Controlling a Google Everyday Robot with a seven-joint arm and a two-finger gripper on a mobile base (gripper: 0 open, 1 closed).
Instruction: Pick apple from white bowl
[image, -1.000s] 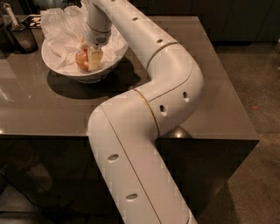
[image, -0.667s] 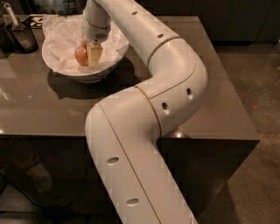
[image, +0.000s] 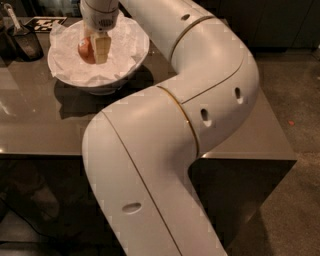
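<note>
Gripper (image: 94, 49) over white bowl (image: 131, 64), clamped on apple (image: 85, 50); hold looks off-centre; round fruit may slip out, fall into paper lining (image: 119, 44).

A dark scoop (image: 22, 40) is lying on a grey table (image: 45, 120) at upper left, left of the gripper (image: 95, 52); a patterned card (image: 46, 22) is sitting behind it.

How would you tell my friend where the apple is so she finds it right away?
Find the dark table, then the big white bowl lined with crumpled paper near its back left. The gripper hangs over that bowl, and the apple is in its fingers: the only small, round, reddish-yellow thing among all that white.
</note>
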